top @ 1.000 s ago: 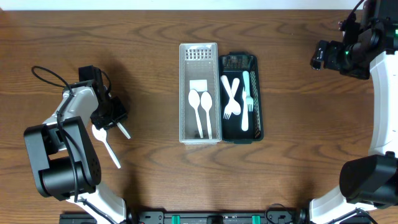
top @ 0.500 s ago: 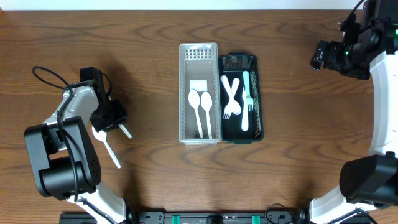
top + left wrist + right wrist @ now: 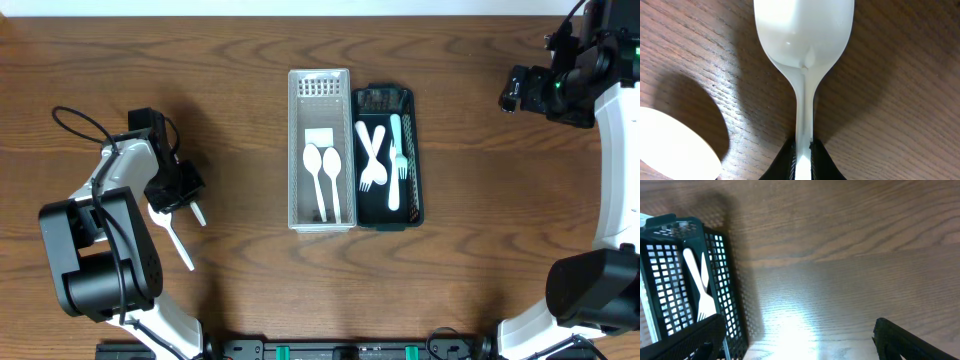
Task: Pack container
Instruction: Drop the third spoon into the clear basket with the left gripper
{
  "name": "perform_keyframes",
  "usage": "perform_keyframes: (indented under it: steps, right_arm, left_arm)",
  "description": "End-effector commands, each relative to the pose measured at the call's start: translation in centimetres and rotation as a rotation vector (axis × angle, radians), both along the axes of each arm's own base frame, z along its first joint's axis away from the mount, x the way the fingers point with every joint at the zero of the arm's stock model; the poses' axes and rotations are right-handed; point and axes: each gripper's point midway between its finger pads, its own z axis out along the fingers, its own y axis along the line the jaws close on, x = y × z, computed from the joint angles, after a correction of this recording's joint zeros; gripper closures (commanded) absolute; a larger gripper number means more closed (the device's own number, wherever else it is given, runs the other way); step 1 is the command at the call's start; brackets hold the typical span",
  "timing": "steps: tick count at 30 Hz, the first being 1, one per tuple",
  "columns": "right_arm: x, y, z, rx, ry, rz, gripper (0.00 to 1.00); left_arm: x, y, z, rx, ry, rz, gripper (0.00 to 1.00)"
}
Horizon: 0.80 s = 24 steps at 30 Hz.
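The left gripper (image 3: pixel 803 156) is clamped on the handle of a white spoon (image 3: pixel 804 35), its bowl projecting beyond the fingertips over the table (image 3: pixel 240 100), well left of the white basket (image 3: pixel 293 150); the right gripper (image 3: pixel 797 345) stands wide open, empty.

surface (image 3: pixel 230 90): dark brown wood grain, paler streaks where light hits.
long white perforated plastic basket (image 3: pixel 320 87): grid of small holes.
long black plastic mesh basket (image 3: pixel 383 98): square lattice.
pair of white plastic spoons (image 3: pixel 320 175), white plastic forks (image 3: pixel 375 160): plain, no pattern.
single glossy white plastic spoon (image 3: pixel 804 45): plain.
left gripper (image 3: pixel 803 155), right gripper (image 3: pixel 797 342): both black.
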Motion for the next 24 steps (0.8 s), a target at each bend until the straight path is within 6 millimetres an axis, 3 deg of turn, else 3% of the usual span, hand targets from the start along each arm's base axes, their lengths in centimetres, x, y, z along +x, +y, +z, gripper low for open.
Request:
perform_keyframes:
  steps: [1,5,9,13,17,20,24]
  right_arm:
    - [0.0,0.3,-0.5,0.004,0.012,0.023,0.03]
    - [0.1,0.3,-0.5,0.004,0.011,0.023,0.03]
    - [0.1,0.3,-0.5,0.004,0.011,0.023,0.03]
    - [0.0,0.3,-0.5,0.004,0.011,0.023,0.03]
    - [0.1,0.3,-0.5,0.004,0.011,0.023,0.03]
    - [0.0,0.3,-0.5,0.004,0.012,0.023,0.03]
    - [0.0,0.3,-0.5,0.004,0.012,0.023,0.02]
  left_arm:
    - [0.1,0.1,0.4,0.011,0.013,-0.004,0.94]
    - [1.3,-0.8,3.8,0.024,-0.054,-0.038,0.94]
    - [2.2,-3.3,8.6,0.038,-0.154,-0.115,0.94]
    - [1.8,-8.0,13.5,0.035,-0.257,-0.253,0.94]
    - [1.0,-14.3,17.2,0.011,-0.373,-0.439,0.94]
    - [0.5,-18.3,18.5,0.015,-0.432,-0.564,0.94]
    - [0.2,-23.3,18.4,0.008,-0.487,-0.698,0.94]
